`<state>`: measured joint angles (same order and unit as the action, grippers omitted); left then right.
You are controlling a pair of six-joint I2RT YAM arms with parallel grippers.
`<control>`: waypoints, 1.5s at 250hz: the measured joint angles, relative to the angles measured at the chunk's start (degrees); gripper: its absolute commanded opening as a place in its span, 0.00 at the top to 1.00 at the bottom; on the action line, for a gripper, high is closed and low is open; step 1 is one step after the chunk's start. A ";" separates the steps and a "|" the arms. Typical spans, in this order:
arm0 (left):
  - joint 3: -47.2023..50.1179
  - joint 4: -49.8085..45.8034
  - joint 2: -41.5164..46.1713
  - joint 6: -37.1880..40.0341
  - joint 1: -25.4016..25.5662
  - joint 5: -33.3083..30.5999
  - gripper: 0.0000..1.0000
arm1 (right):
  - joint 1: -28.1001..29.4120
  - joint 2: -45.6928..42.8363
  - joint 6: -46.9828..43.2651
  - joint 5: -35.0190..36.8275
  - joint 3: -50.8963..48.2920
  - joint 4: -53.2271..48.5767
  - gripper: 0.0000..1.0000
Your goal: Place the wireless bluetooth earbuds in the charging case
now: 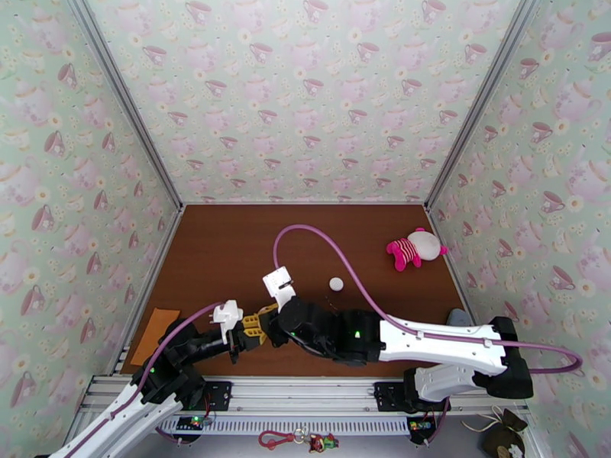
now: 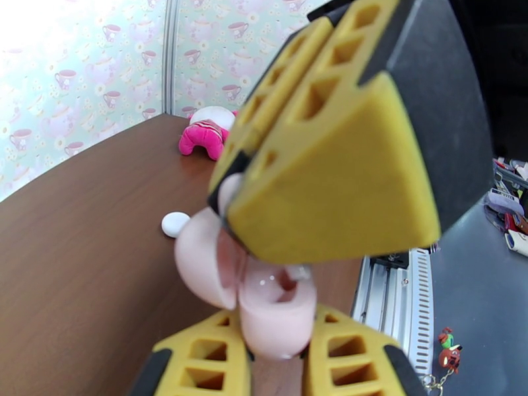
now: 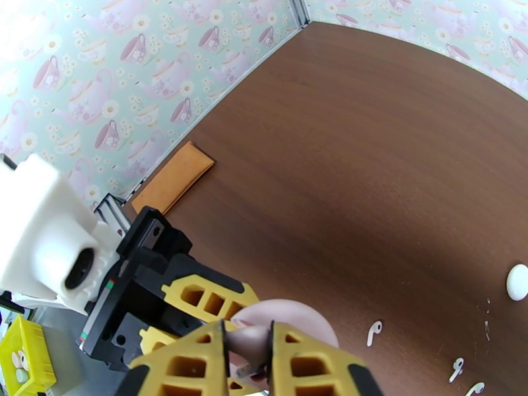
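My left gripper (image 2: 277, 341) is shut on a pink round charging case (image 2: 274, 311), held open above the table near its front edge. The case's lid (image 2: 204, 259) stands up to the left. From above, my right gripper (image 3: 251, 354) is shut on a small pink earbud; its yellow fingers (image 2: 330, 160) loom over the case. In the top view the two grippers, left (image 1: 256, 327) and right (image 1: 273, 320), meet tip to tip. Three tiny white earbuds lie on the brown table to the right: one (image 3: 374, 332), a second (image 3: 457, 369), a third (image 3: 475, 389). What sits inside the case is blurred.
A closed white round case (image 1: 336, 284) lies mid-table beyond the grippers. A pink and white plush toy (image 1: 416, 249) sits at the far right. A tan pad (image 1: 153, 333) lies at the front left by the wall. A purple cable (image 1: 321, 238) arcs over the table.
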<state>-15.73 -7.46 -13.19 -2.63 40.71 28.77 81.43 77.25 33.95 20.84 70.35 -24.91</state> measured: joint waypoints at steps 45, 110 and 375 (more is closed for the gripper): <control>0.00 -0.04 0.00 -0.02 0.00 0.00 1.00 | 0.00 0.00 -0.35 0.44 -0.26 0.24 0.82; 0.00 -0.11 0.00 -0.02 0.00 -0.02 1.00 | 0.63 0.00 -0.83 1.51 -0.44 0.22 0.82; 0.00 -0.46 0.00 0.00 0.00 0.22 1.00 | 1.97 0.63 -2.95 5.27 -0.74 0.22 0.84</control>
<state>-15.73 -7.92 -13.19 -2.63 40.71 28.99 83.40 77.89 31.00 26.11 69.60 -24.69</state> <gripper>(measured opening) 0.186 0.165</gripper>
